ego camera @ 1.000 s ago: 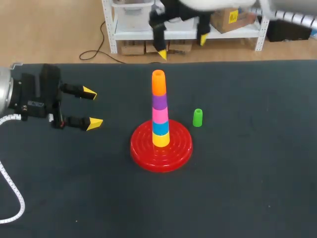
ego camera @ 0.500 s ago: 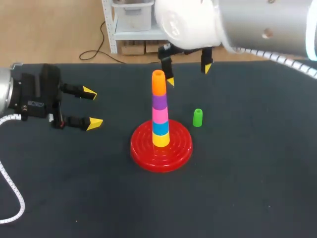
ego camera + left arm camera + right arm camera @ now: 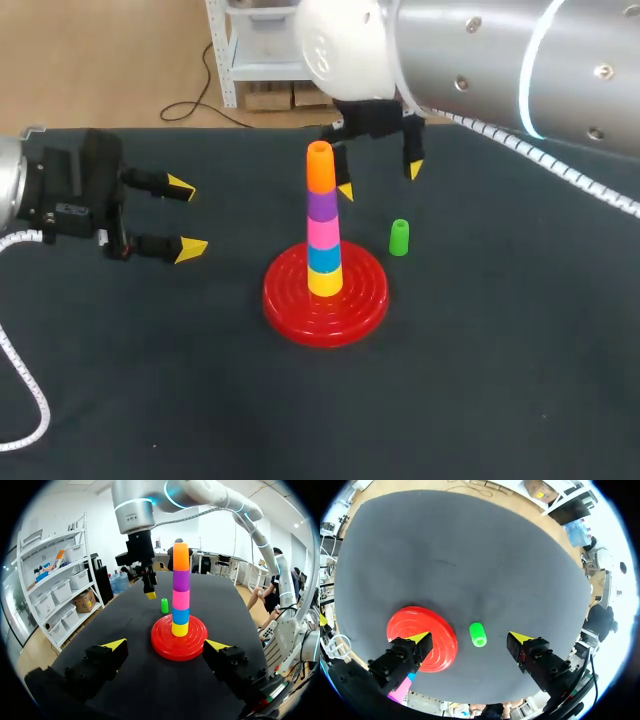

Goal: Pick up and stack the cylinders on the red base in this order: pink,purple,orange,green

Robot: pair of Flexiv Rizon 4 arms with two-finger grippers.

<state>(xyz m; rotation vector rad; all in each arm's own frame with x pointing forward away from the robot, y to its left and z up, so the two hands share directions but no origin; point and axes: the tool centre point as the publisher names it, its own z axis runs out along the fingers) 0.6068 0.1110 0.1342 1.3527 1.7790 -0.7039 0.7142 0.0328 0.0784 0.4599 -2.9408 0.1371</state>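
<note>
Right hand point(image 3: 379, 180) had dropped toward the green cylinder point(image 3: 399, 237), fingers wide and empty; pink point(image 3: 322, 232), purple point(image 3: 321, 205), orange point(image 3: 320, 170) were stacked, only green left on the counter point(image 3: 500, 350).

The worktop point(image 3: 500, 380) has a dark, matt covering that looks faintly felt-like. The red base point(image 3: 285, 300) is glossy plastic, and its ridged rings catch the light. The stacked cylinders point(image 3: 322, 205) and the green cylinder point(image 3: 399, 238) look like smooth plastic with a soft sheen. The right arm point(image 3: 480, 50) has a satiny silver-grey shell. The left gripper point(image 3: 186, 217) has a matt black body.
</note>
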